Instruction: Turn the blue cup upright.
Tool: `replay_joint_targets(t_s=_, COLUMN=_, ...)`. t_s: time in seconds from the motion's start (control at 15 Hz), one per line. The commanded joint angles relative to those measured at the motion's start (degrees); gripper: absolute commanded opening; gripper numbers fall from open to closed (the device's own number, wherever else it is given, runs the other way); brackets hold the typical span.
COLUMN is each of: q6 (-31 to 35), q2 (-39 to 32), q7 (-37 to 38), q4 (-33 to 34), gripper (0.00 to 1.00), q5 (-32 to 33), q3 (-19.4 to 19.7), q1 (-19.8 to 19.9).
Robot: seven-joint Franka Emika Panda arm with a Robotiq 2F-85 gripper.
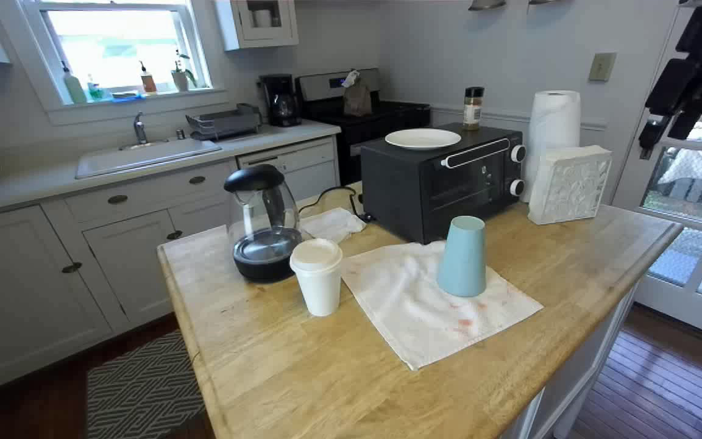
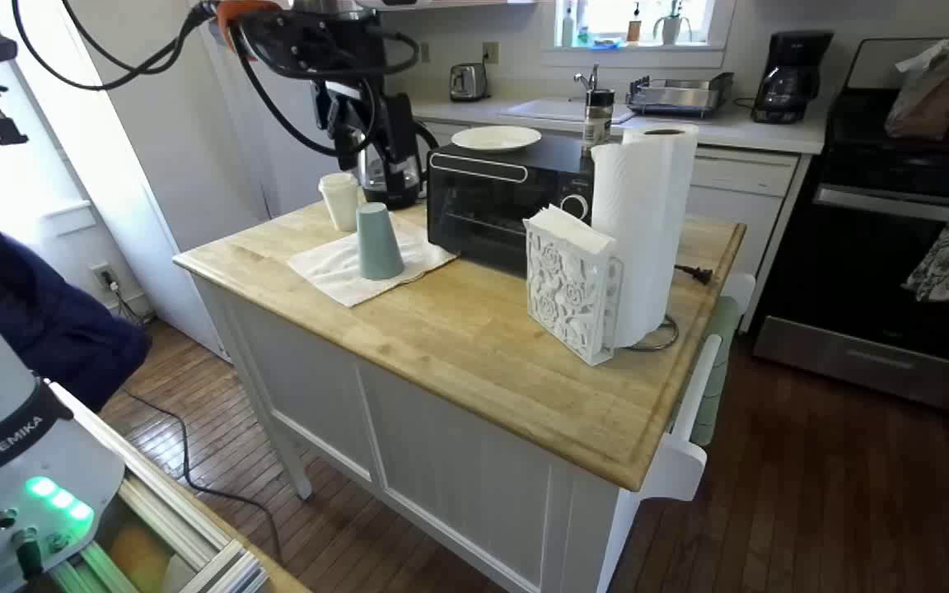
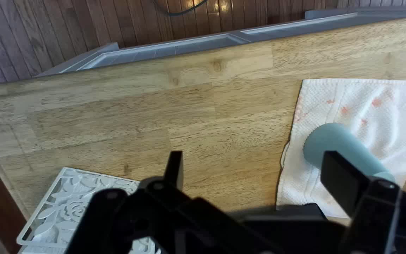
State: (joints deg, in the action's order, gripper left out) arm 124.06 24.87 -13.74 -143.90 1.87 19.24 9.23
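The blue cup [image 1: 463,259] stands upside down on a white cloth [image 1: 400,305], its wide rim down and narrow base up. It also shows in an exterior view [image 2: 380,247] and in the wrist view [image 3: 344,148], partly behind a finger. My gripper [image 3: 253,155] is open with nothing between its fingers. It hangs high above the wooden table, apart from the cup. In the wrist view the cup lies to the right, beyond the right-hand finger. The gripper also shows at the right edge of an exterior view [image 1: 665,140].
A white lidded cup [image 1: 317,280] and a glass kettle [image 1: 265,231] stand near the blue cup. A black toaster oven [image 1: 442,183] carries a white plate [image 1: 423,138] and a spice jar [image 1: 473,110]. A napkin holder [image 2: 569,284] and a paper towel roll [image 2: 647,231] stand beside it.
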Motion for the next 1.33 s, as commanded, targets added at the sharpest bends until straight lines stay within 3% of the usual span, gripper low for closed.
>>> replay_joint_targets(t_s=0.0, q6=-0.1, q2=-0.18, q7=-0.47, q4=0.08, gripper=1.0, q5=-0.6, q3=-1.1, q1=1.17)
replay_joint_targets(t_s=0.4, q6=-0.1, q2=-0.18, q7=-0.47, q4=0.08, gripper=1.0, q5=-0.6, q3=-1.1, q1=1.16)
replay_joint_targets(t_s=0.6, q6=1.2, q2=-0.23, q7=8.56, q4=-1.57, gripper=1.0, q5=1.01, q3=-5.43, q1=2.09)
replay_joint_targets(t_s=0.93, q6=-2.39, q2=-0.15, q7=23.94, q4=-3.05, gripper=1.0, q5=-3.58, q3=-12.67, q1=-0.1)
replay_joint_targets(t_s=1.27, q6=0.37, q2=-1.9, q7=42.81, q4=-3.39, gripper=1.0, q5=-3.44, q3=-19.66, q1=0.35)
